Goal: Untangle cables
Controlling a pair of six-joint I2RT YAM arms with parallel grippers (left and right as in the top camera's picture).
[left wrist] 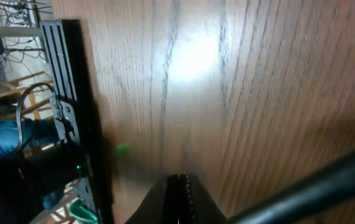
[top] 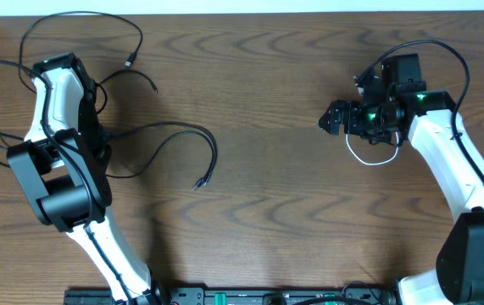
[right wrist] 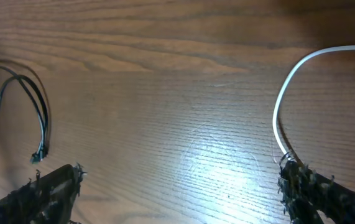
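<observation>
Over on the far left, the black cables sprawl in loose loops around the left arm. They arc over the top corner of the table and trail out toward the middle. One plug end lies on bare wood well clear of the arm, and two more ends sit nearer the top. From above I cannot make out whether any loop is caught under the arm.

The left wrist view shows the left gripper with its fingers pressed together and nothing between them. It hangs over bare wood, with the black base rail off to one side.

Across the open middle and onto the right side, the right gripper has its fingers spread wide apart, holding nothing. The white cable lies here, curling in a small loop on the table just beside the gripper. One stretch of it runs right up against one fingertip.
</observation>
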